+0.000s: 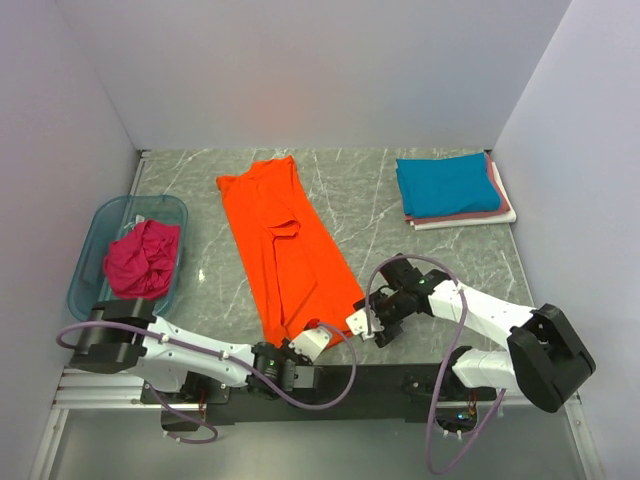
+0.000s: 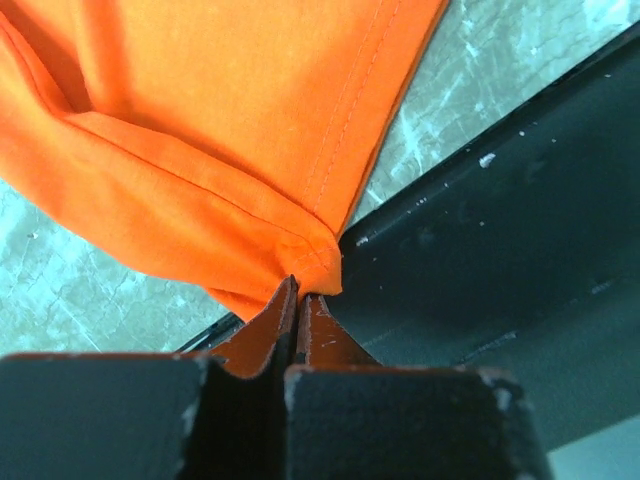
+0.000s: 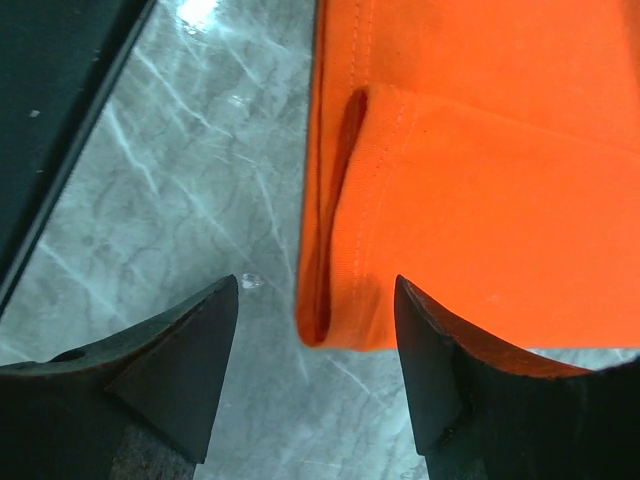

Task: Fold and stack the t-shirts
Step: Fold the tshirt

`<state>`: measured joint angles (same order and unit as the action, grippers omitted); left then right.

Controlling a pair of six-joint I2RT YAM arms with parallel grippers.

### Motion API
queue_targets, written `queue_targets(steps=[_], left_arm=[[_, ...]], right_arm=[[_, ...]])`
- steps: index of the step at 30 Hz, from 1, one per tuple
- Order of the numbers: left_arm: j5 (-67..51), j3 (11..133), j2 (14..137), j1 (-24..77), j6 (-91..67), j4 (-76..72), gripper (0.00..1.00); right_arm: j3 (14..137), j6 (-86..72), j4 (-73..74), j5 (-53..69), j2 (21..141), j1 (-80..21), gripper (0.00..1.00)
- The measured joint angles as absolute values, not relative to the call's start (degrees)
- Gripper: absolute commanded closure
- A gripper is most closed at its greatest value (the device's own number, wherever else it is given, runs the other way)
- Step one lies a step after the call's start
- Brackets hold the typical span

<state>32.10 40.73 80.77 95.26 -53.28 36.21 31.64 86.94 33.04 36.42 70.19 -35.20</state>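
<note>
A bright orange t-shirt (image 1: 285, 240) lies folded lengthwise down the middle of the marble table. My left gripper (image 1: 322, 338) is shut on its near left corner, seen pinched between the jaws in the left wrist view (image 2: 300, 285). My right gripper (image 1: 362, 323) is open, its jaws standing either side of the shirt's near right corner (image 3: 345, 310) without touching it. A teal blue t-shirt (image 1: 447, 184) lies folded on top of a pink and a white one at the back right. A magenta t-shirt (image 1: 143, 258) sits crumpled in the tub.
The translucent blue tub (image 1: 100, 225) stands at the left edge. The black base rail (image 1: 390, 380) runs along the near edge, just under both grippers, and shows in the left wrist view (image 2: 500, 260). White walls close the table on three sides.
</note>
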Motion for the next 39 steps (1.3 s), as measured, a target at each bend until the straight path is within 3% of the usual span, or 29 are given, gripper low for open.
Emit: queue_targets(steps=[6, 9, 11, 13, 15, 39], left_arm=[[31.2, 39.5, 76.7, 95.2, -53.3, 35.0, 0.99], [31.0, 39.3, 75.0, 95.2, -53.2, 34.7, 0.99], [30.9, 39.0, 74.1, 95.2, -53.2, 34.4, 0.99], [30.7, 38.5, 73.6, 95.2, -53.2, 34.1, 0.99], [30.5, 38.2, 73.6, 95.2, -53.2, 33.7, 0.99], [26.3, 36.8, 72.9, 95.1, -51.9, 31.6, 0.99]], right_arm=[[31.6, 83.3, 29.1, 31.3, 70.5, -39.0, 0.4], [31.4, 82.1, 27.4, 28.9, 70.8, -40.4, 0.5], [31.1, 81.8, 26.3, 27.4, 71.1, -41.0, 0.62], [30.7, 81.4, 25.6, 26.5, 71.3, -41.3, 0.84], [30.6, 80.9, 25.5, 26.0, 71.4, -41.5, 0.99], [29.9, 79.3, 31.2, 32.8, 62.5, -39.1, 1.0]])
